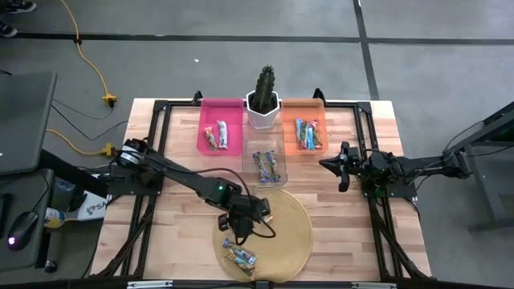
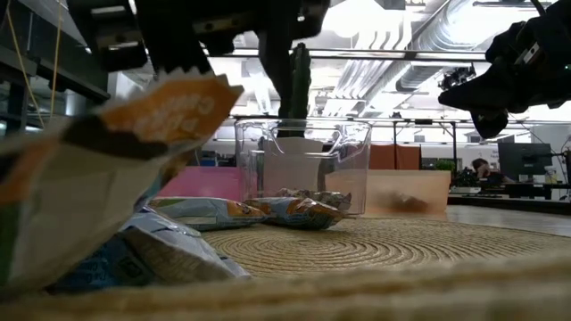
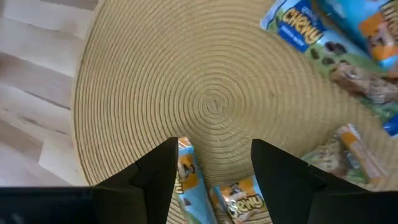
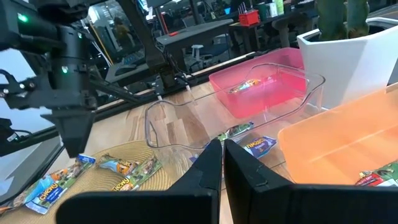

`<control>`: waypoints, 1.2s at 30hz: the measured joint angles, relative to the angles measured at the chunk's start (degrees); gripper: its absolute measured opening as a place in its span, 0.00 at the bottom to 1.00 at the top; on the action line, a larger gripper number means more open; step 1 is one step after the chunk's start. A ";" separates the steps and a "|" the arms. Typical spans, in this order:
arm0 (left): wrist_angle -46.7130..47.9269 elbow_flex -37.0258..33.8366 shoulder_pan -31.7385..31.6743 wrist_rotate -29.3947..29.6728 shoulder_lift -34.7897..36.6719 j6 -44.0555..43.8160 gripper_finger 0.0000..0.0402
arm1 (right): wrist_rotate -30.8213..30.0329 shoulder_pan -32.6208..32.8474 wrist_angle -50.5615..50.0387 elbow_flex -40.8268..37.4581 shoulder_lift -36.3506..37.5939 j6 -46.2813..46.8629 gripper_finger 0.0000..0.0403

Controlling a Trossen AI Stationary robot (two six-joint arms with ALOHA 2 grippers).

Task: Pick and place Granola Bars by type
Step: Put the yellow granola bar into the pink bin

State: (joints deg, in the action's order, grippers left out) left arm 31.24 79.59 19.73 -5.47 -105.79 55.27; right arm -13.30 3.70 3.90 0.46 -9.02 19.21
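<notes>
my left gripper (image 3: pixel 211 165) hangs open and empty over bars (image 3: pixel 239 202) on the mat (image 3: pixel 211 99), where crowded wrappers risk a double grab.

High overhead; low at mat (image 2: pixel 375 245) level; wrists close, sharing mat.

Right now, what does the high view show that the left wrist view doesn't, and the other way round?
Only the high view shows the pink bin, orange bin, clear bin, cactus pot and the waiting right gripper beside the orange bin. Only the left wrist view shows wrapper print: "Chewy" on a blue bar. Both show the left gripper, open, over the woven mat with loose bars.
</notes>
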 joint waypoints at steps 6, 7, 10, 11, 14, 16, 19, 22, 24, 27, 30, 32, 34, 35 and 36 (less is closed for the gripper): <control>0.24 0.00 -2.09 -0.09 -0.71 -0.39 0.50 | 0.00 -0.01 0.03 0.00 0.00 -0.01 0.00; 0.50 0.00 -2.51 -0.14 -0.71 -0.43 0.50 | -0.02 0.01 0.02 0.01 0.00 -0.07 0.00; 0.44 0.00 -3.95 0.44 -0.73 -0.55 0.50 | -0.01 0.01 0.09 0.00 0.00 0.01 0.00; 0.30 0.00 -4.45 0.91 -0.71 -0.58 0.50 | -0.02 0.01 0.08 0.00 0.00 -0.01 0.00; -0.37 0.00 -5.61 2.28 -1.13 -0.61 0.53 | -0.01 0.00 0.11 0.00 0.00 0.00 0.00; -0.63 0.42 -6.05 3.31 -1.95 -0.63 0.55 | 0.00 -0.01 0.13 0.01 0.00 -0.05 0.00; -0.16 2.45 -5.93 3.52 -3.62 -0.47 0.59 | 0.00 0.00 0.04 0.01 0.00 0.01 0.00; 0.37 4.66 -5.43 3.52 -5.67 0.28 0.61 | -0.02 0.00 0.09 -0.01 0.01 -0.09 0.00; 1.23 6.18 -5.40 3.45 -7.24 0.01 0.61 | -0.02 -0.01 0.20 0.00 0.00 0.02 0.00; 4.00 8.72 -5.45 2.82 -8.83 -0.12 0.61 | -0.02 0.01 0.20 -0.01 0.00 -0.07 0.00; 6.96 9.36 -5.88 2.16 -10.65 -0.65 0.61 | -0.01 -0.01 0.20 0.01 0.00 -0.03 0.00; 6.11 9.64 -6.04 0.85 -11.40 -1.68 0.61 | -0.02 0.00 0.17 -0.01 -0.02 -0.06 0.00; 6.06 9.86 -6.35 0.04 -11.42 -2.17 0.61 | 0.00 0.00 0.13 0.01 0.02 -0.01 0.00; 5.76 9.90 -6.35 0.04 -11.42 -2.29 0.61 | -0.02 0.01 0.15 -0.01 0.04 -0.07 0.00; 5.94 9.88 -6.39 0.06 -11.48 -2.40 0.61 | -0.02 0.00 0.25 0.00 -0.03 -0.07 0.00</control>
State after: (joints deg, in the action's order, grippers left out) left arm 37.17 89.47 13.35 -5.41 -117.27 52.86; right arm -13.32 3.70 4.16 0.47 -9.05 19.14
